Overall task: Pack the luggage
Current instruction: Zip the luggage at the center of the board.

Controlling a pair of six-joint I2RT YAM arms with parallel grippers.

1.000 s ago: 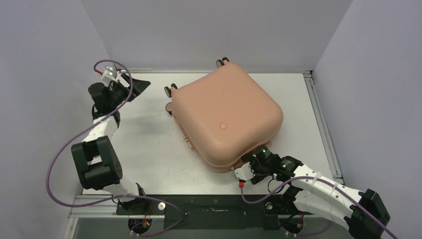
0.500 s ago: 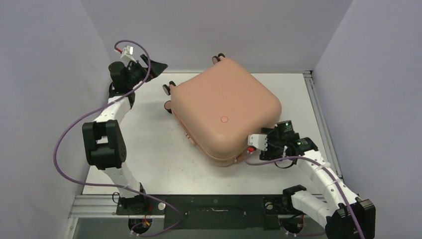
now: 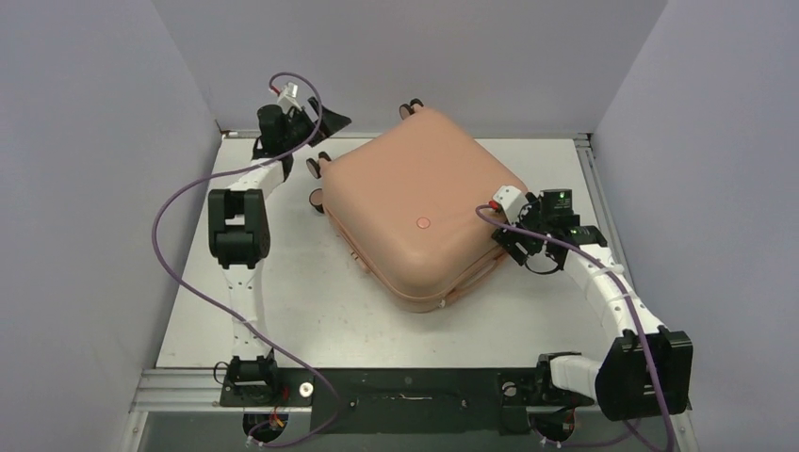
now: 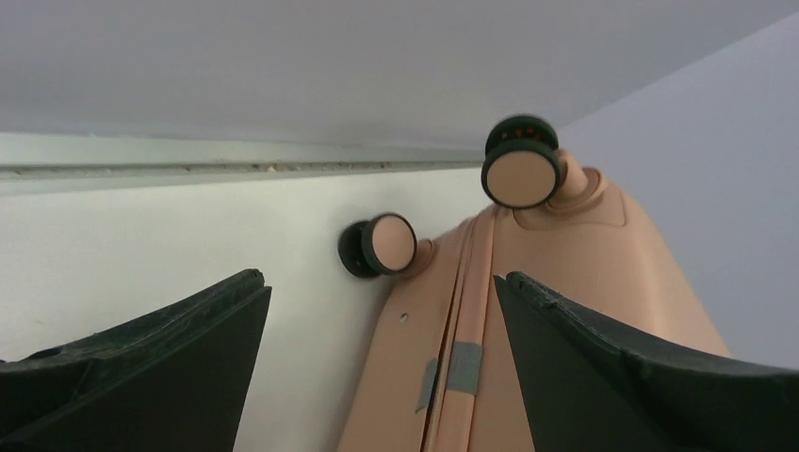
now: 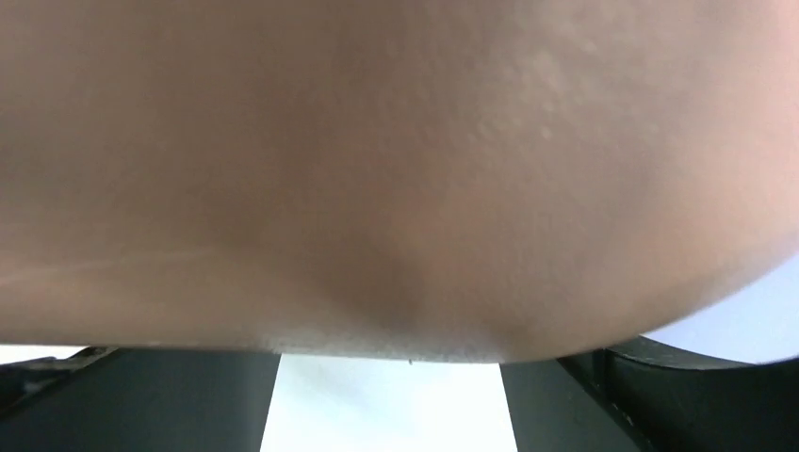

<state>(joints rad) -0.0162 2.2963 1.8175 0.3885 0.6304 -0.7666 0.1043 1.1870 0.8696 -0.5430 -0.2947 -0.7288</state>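
Closed luggage (image 3: 424, 207) lies mid-counter (image 3: 283, 301); left claw (image 4: 379, 281) gapes beside its wheels (image 4: 389, 243) near the far edge, right claw (image 5: 389, 377) spread against its shell.

I read the luggage (image 3: 424, 212) shell as hard peach plastic, matt, with a fine pebbled grain up close. Its wheels (image 4: 520, 174) have smooth hubs and dull black rubbery tyres. The left gripper (image 4: 379, 281) has matt black plastic fingers (image 4: 160, 377). The table (image 3: 283, 311) looks smooth, dull white.

Luggage (image 3: 424, 212) mid-table (image 3: 283, 301), left hand (image 4: 377, 281) behind-left, right hand (image 3: 510, 243) at its right edge.
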